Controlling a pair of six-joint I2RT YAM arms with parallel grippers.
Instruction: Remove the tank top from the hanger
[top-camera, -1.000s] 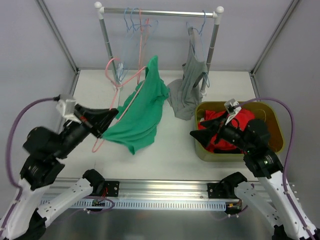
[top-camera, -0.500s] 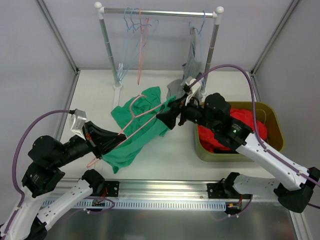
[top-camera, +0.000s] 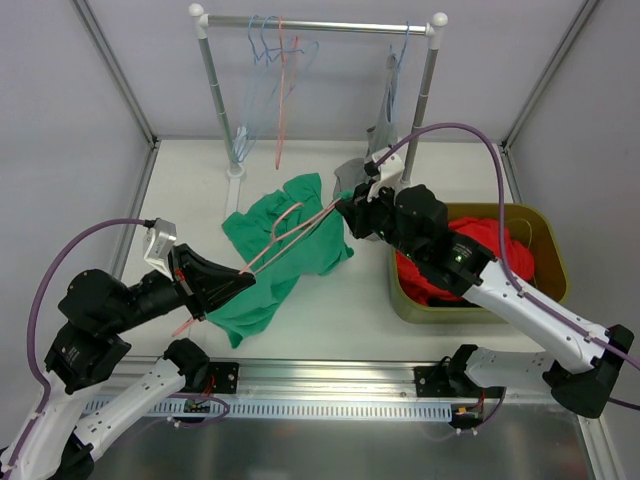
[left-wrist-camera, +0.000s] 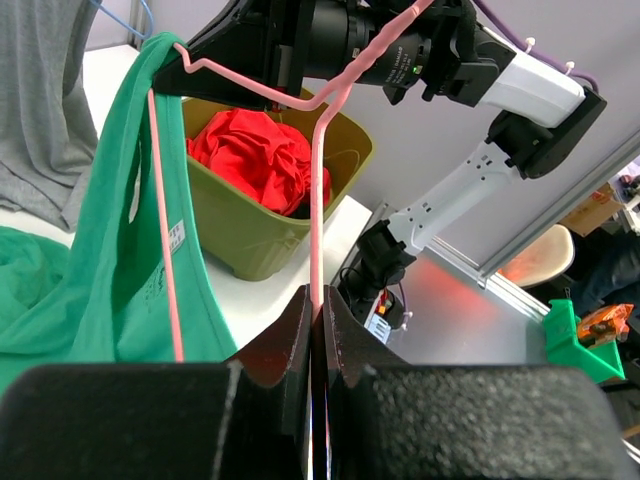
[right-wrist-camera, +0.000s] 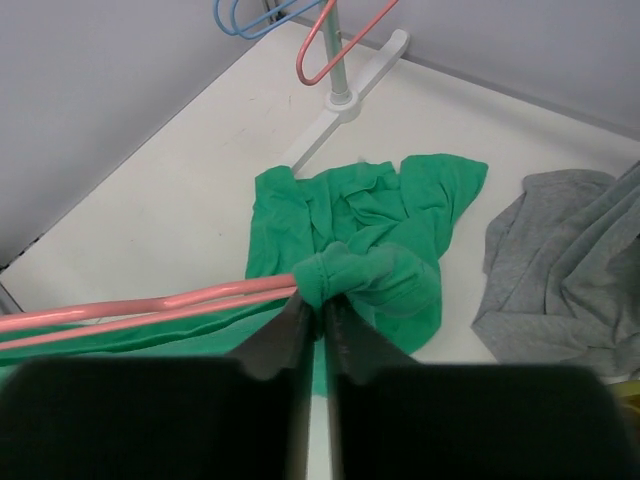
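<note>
Right gripper on bunched green top

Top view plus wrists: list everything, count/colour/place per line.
metal clothes rack: one, silver, far edge
empty thin hangers: several, blue plus one pink, rail's left
grey fabric garment: one, grey, hung at rack's right end
pink plastic hanger: one, pink, between both grippers
green fabric tank top: one, green, on that hanger, trailing onto table
olive plastic bin: one, olive, table's right
red cloth heap: one, red, inside it
white table: one, white, underneath
left gripper: shut on the hanger
right gripper: shut on the tank top
</note>
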